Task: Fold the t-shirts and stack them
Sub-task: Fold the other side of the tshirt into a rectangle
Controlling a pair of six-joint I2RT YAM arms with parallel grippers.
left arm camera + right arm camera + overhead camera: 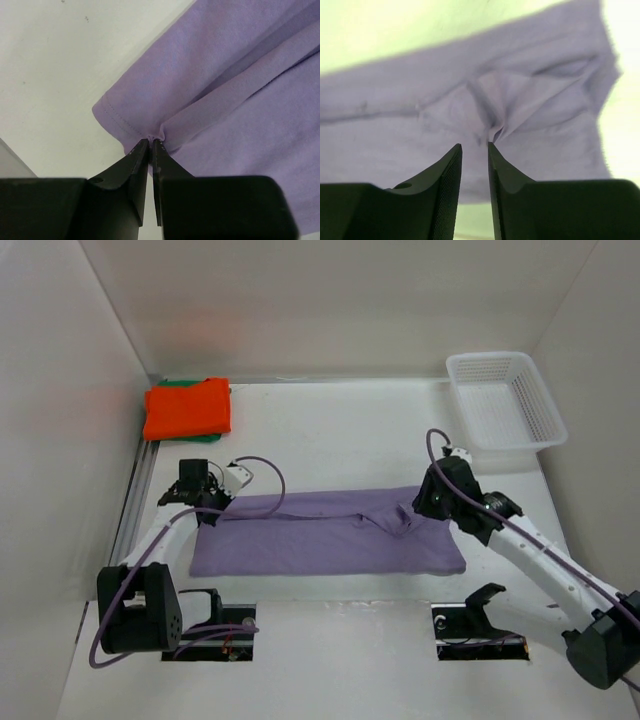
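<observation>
The lavender t-shirt lies as a long folded strip across the middle of the table. My left gripper is shut on a pinch of its far-left edge, seen close in the left wrist view, where the cloth puckers at the tips. My right gripper hovers over the shirt's right part, jaws narrowly open and empty, beside a small raised crease. The folded orange t-shirt lies at the back left on the green one, of which only an edge shows.
A white mesh basket stands at the back right. White walls close the table at left, back and right. A metal rail runs along the left side.
</observation>
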